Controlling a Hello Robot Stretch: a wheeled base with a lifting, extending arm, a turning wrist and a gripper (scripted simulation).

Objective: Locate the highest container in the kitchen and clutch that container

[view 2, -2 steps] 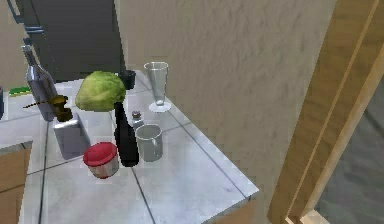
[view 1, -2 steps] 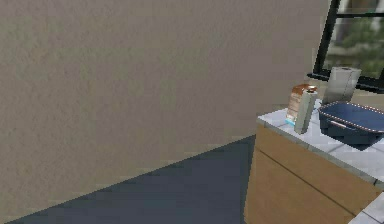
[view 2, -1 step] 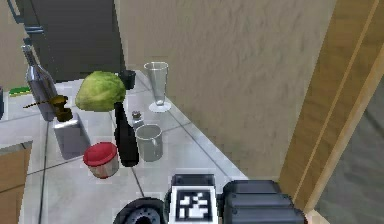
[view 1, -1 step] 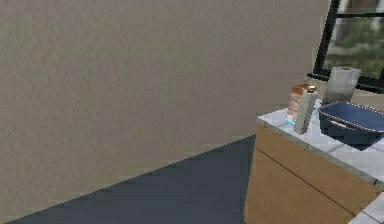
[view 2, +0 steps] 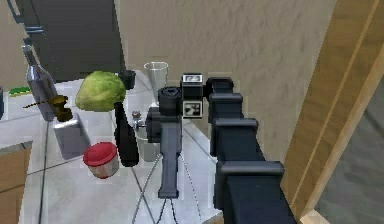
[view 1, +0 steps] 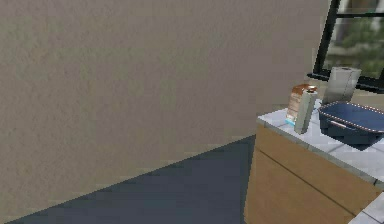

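Tool [view 2: 164,190] at the surface [view 2: 60,178], among kitchen things.
We list: glass [view 2: 155,75] upright just beyond the tool; dark bottle [view 2: 126,140] and red bowl [view 2: 100,158] beside it; whether the tool is apart, together or holding anything we cannot tell.

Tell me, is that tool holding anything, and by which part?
It cannot be told: the tool shows against a clear glass and a dark bottle standing on the counter.

Green lettuce [view 2: 100,90]; red-topped pot [view 2: 100,156], perhaps; dark-blue pan [view 1: 352,121]
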